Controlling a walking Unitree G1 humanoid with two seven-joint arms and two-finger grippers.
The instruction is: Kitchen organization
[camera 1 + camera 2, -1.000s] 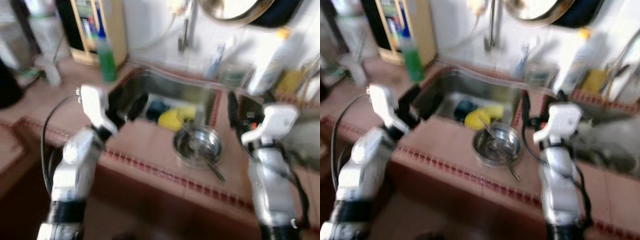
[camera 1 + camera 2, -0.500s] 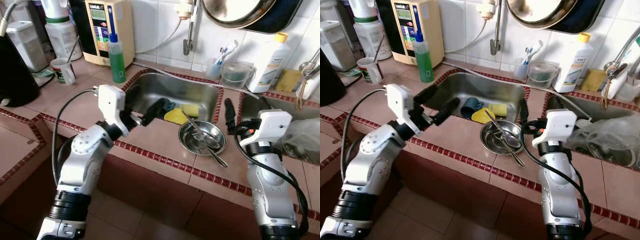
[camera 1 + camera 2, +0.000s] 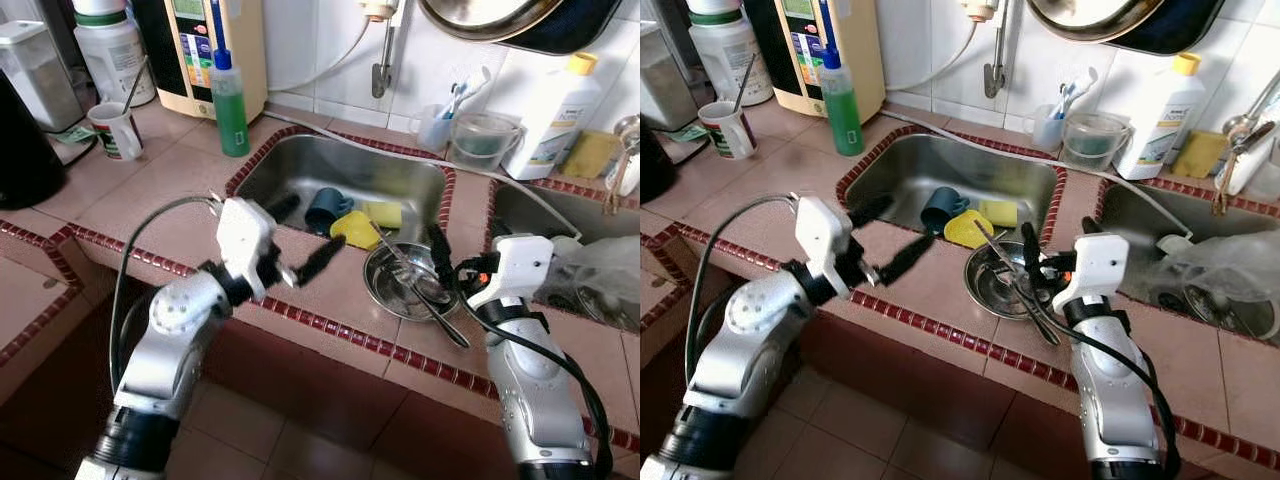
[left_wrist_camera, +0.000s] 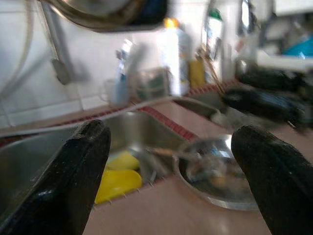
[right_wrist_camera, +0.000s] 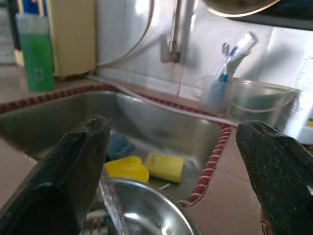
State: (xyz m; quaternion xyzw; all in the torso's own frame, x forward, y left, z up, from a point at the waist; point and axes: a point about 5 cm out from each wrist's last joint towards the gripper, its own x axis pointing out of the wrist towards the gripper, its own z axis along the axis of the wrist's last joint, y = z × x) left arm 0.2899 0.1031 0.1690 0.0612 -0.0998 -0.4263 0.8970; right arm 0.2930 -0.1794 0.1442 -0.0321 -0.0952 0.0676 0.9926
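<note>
Tiled counter (image 3: 150,195) with a steel sink (image 3: 345,175) set into it. A metal bowl (image 3: 405,285) holding a spoon (image 3: 425,300) sits on the near rim, right of center. In the sink lie a blue cup (image 3: 326,208), a yellow sponge (image 3: 382,214) and a yellow lid (image 3: 353,230). The left end effector (image 3: 300,238), fingers spread, hovers left of the bowl; the right end effector (image 3: 1057,240), fingers spread, hovers over the bowl's right edge. A green bottle (image 3: 230,103) stands at far left.

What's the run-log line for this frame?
left gripper: open, over counter edge by sink | right gripper: open, above round steel bowl holding spoon | nothing held
</note>
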